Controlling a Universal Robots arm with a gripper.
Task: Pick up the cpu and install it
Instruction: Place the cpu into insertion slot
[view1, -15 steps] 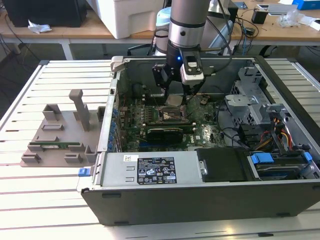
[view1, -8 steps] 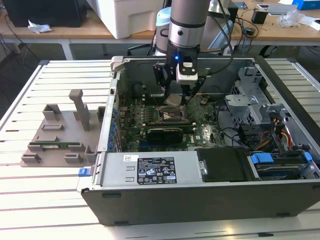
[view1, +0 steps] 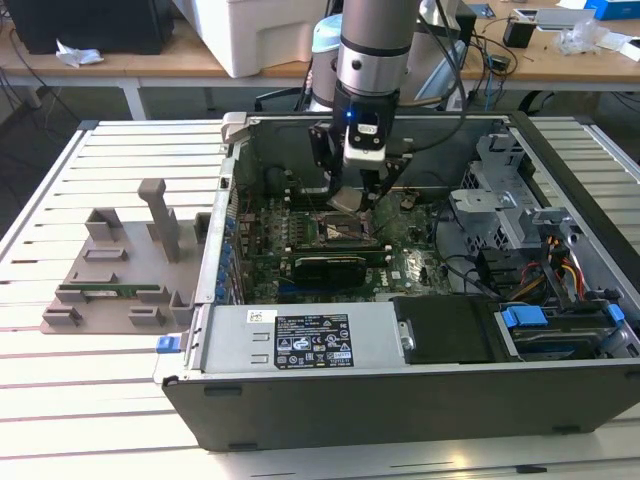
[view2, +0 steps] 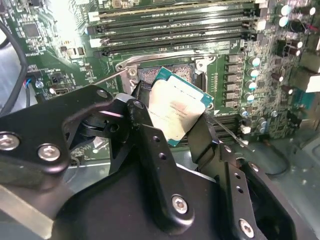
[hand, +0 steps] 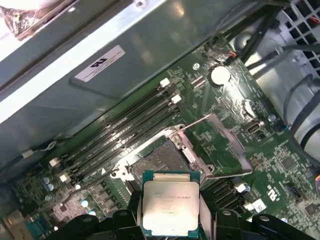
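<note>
- Currently gripping cpu (hand: 170, 207) by two edges with tool (view2: 172, 122), just over open socket (hand: 159, 161), unseated.
- Level, match orientation, lower straight; avoid sliding across contacts.

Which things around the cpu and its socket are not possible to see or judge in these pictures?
- Underside of the cpu: faces away from the camera in both wrist views.
- Part of the socket: hidden behind the cpu in the first wrist view, behind the gripper and cpu in the second wrist view.
- Contacts in the socket: too small in the exterior view.
</note>
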